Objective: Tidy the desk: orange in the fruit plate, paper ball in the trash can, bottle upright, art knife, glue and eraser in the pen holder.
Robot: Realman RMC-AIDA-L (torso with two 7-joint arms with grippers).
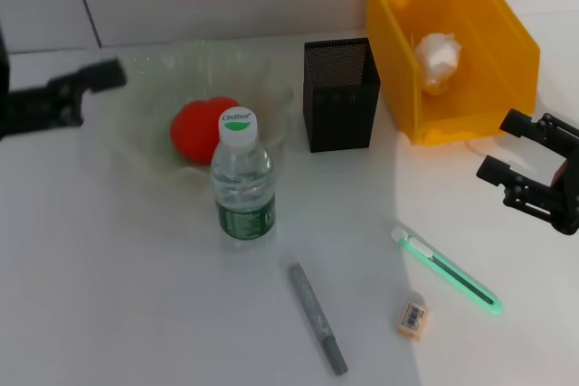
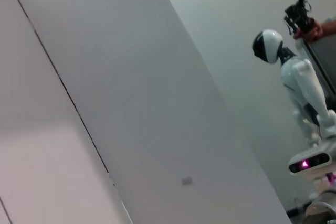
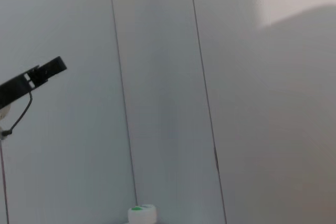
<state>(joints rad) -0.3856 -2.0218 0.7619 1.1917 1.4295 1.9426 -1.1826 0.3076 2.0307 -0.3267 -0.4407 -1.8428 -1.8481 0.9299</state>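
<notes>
The orange lies in the fruit plate, left of centre on the table. The bottle stands upright just in front of the plate, its white cap bearing a green mark and small lettering too fine to read with certainty; the green label's print is illegible. The pen holder stands to the right of the plate, with the trash can beside it, the paper ball inside. Nearer the front lie a grey glue stick, the green-and-white art knife and the eraser with a barcode label, all apart from one another. The right gripper hovers by the bin's front corner, fingers spread and holding nothing. The left gripper hangs at the left edge, its fingers parted
</notes>
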